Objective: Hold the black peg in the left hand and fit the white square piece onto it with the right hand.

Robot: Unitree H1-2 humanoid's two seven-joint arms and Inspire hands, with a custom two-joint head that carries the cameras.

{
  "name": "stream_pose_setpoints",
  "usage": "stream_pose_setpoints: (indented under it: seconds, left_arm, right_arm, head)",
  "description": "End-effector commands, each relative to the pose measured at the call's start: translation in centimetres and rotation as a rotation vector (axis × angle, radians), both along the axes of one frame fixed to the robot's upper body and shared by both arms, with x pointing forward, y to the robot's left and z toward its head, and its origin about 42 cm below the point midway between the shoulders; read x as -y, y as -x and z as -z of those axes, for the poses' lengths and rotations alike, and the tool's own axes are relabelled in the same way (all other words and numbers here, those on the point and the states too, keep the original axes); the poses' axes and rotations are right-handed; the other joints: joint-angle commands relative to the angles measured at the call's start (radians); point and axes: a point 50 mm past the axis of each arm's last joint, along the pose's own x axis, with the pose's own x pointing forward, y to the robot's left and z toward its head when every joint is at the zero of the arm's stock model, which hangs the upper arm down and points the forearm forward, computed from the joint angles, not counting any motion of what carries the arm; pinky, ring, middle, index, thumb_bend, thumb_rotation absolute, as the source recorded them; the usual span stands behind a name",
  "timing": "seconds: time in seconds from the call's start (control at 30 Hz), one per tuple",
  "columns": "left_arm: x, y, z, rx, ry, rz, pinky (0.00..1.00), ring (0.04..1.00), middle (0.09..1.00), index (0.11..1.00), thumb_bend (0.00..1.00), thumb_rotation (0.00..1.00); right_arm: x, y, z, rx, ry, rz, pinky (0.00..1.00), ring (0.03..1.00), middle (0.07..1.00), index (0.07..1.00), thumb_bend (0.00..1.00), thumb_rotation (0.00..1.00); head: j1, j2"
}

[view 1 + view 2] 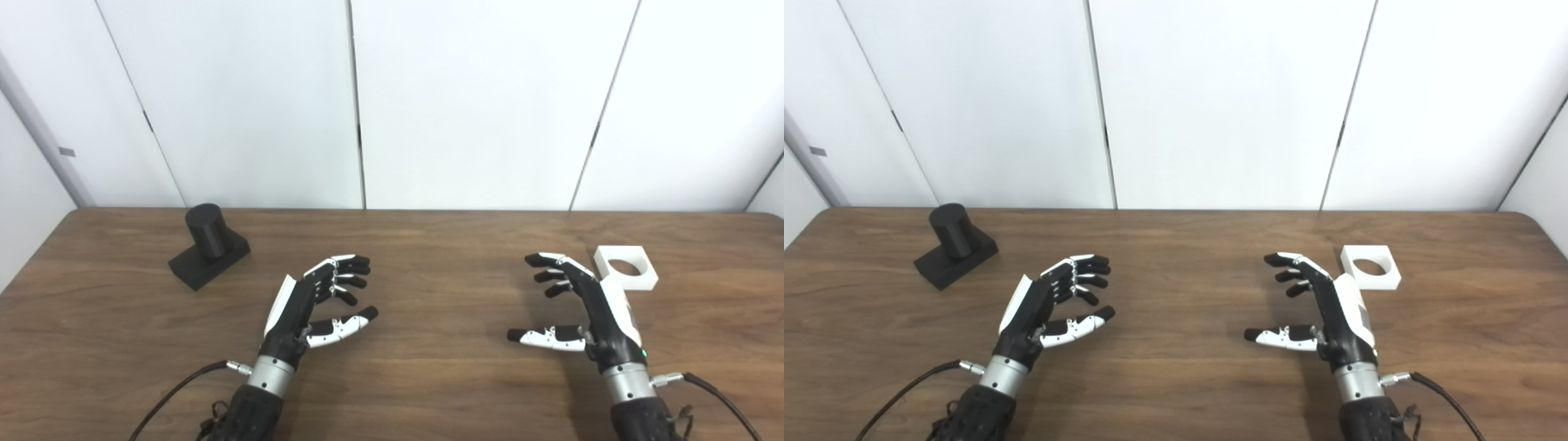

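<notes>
The black peg, a short cylinder on a flat black base, stands at the far left of the wooden table. My left hand hovers to its right and nearer me, open, fingers apart and holding nothing. The white square piece, with a round hole through it, lies flat at the far right. My right hand is just left of it and a little nearer, open and empty, its back close to the piece without gripping it.
White wall panels rise right behind the table's far edge. Black cables trail from both wrists near the front edge. Bare wood lies between the two hands.
</notes>
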Motion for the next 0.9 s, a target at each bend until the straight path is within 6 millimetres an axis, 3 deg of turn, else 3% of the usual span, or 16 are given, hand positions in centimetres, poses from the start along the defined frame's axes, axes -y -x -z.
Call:
stream_pose_setpoints:
  seconds: [0.0,0.33,0.53,0.6,0.63,0.7,0.87]
  left_arm:
    - [0.3,-0.9,-1.5,0.062,0.004,0.012,0.53,0.670,0.729,0.719,0.64,0.00]
    - [0.5,-0.7,-1.4,0.056,-0.001,0.014,0.54,0.681,0.733,0.719,0.64,0.00]
    - [1.1,-0.8,-1.3,0.043,-0.001,0.030,0.54,0.674,0.735,0.724,0.65,0.00]
    - [1.6,-0.8,-1.1,0.041,-0.003,0.035,0.54,0.673,0.738,0.725,0.65,0.00]
    - [1.8,-0.9,-0.9,0.041,-0.003,0.036,0.54,0.671,0.741,0.724,0.65,0.00]
    - [2.5,-0.9,-0.5,0.044,0.000,0.038,0.53,0.663,0.741,0.719,0.66,0.00]
    - [3.8,-1.4,0.3,0.039,-0.021,0.036,0.54,0.660,0.740,0.717,0.66,0.00]
  right_arm:
    - [-0.1,-0.7,-2.1,0.091,0.002,-0.019,0.54,0.667,0.738,0.716,0.62,0.00]
    - [0.1,-0.7,-2.1,0.098,-0.005,-0.026,0.54,0.667,0.738,0.707,0.62,0.00]
    - [0.9,-0.6,-2.1,0.097,-0.007,-0.027,0.54,0.672,0.737,0.716,0.62,0.00]
    - [1.3,-0.5,-2.1,0.100,-0.009,-0.030,0.54,0.673,0.738,0.717,0.62,0.00]
    - [1.5,-0.5,-2.1,0.100,-0.012,-0.030,0.54,0.674,0.739,0.716,0.61,0.00]
    - [2.0,-0.4,-2.0,0.092,-0.018,-0.024,0.54,0.679,0.740,0.715,0.61,0.00]
    - [2.5,-0.3,-2.5,0.071,-0.028,0.004,0.56,0.694,0.749,0.721,0.60,0.00]
  head:
    - [0.004,0.000]
    - [0.015,-0.002]
    - [0.132,-0.020]
    - [0.213,-0.053]
    - [0.213,-0.053]
    - [0.279,-0.078]
    - [0.332,-0.101]
